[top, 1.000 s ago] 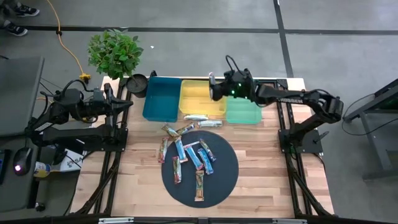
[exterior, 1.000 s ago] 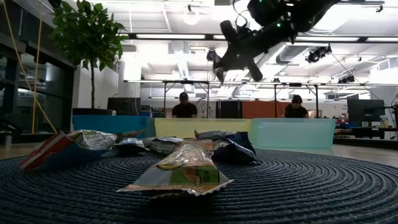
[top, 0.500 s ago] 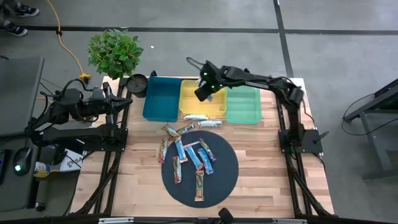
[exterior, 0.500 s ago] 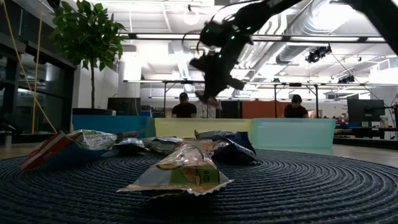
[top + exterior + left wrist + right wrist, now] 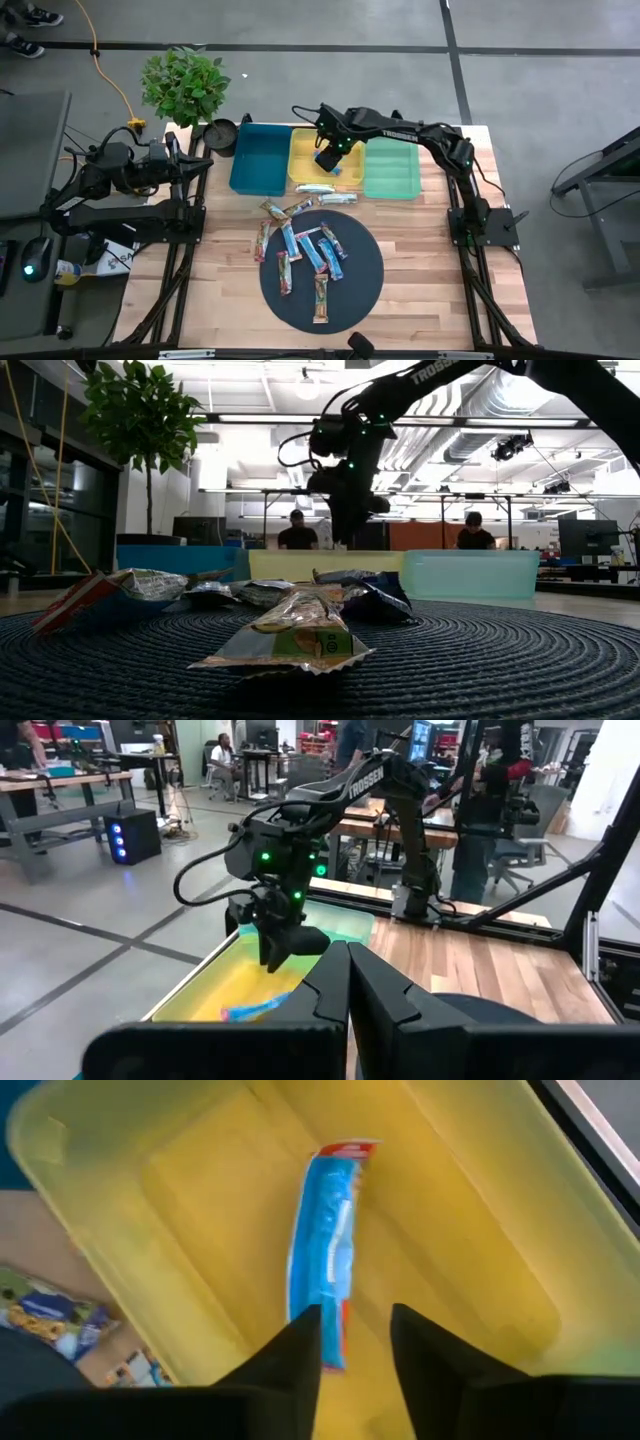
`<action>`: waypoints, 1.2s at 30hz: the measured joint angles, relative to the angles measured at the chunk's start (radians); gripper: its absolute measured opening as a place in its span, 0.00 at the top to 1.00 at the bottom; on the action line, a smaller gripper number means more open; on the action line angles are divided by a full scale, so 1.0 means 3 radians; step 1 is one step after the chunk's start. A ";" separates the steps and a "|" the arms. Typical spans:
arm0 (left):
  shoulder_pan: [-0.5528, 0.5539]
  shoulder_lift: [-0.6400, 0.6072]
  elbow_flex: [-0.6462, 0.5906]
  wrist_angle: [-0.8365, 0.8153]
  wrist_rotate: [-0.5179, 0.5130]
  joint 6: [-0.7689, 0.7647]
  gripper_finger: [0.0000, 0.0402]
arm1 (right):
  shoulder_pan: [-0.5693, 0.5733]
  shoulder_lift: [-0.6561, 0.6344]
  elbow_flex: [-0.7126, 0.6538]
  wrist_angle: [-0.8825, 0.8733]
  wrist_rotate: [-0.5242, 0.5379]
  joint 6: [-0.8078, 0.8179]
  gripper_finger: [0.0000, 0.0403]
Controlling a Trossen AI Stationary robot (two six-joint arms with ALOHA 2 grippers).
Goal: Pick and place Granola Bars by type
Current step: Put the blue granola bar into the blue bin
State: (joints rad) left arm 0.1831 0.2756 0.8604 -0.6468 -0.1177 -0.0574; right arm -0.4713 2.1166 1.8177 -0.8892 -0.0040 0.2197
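Glossy blue-wrapped bar [image 5: 325,1275] in smooth yellow plastic bin [image 5: 470,1230]

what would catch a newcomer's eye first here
The right gripper hangs open over the yellow bin, with a blue bar lying in the bin just past its fingers. Below the bins, loose bars scatter across the round dark mat. The left gripper waits shut at the table's left edge.
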 joint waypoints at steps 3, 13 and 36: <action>0.0001 0.0000 0.0000 -0.0014 0.0000 0.0000 1.00 | -0.0007 -0.0015 0.0002 0.0094 -0.0223 -0.0078 0.65; 0.0000 0.0000 0.0000 -0.0026 0.0002 0.0000 1.00 | 0.0374 -0.0172 0.0010 0.0742 -0.1472 -0.0413 0.56; 0.0000 0.0000 0.0000 -0.0023 0.0013 -0.0004 1.00 | 0.1060 -0.0096 0.0001 0.0489 -0.0447 -0.1765 0.58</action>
State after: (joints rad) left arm 0.1831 0.2756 0.8605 -0.6537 -0.1137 -0.0586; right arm -0.1532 2.0879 1.8179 -0.7424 -0.1382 -0.3098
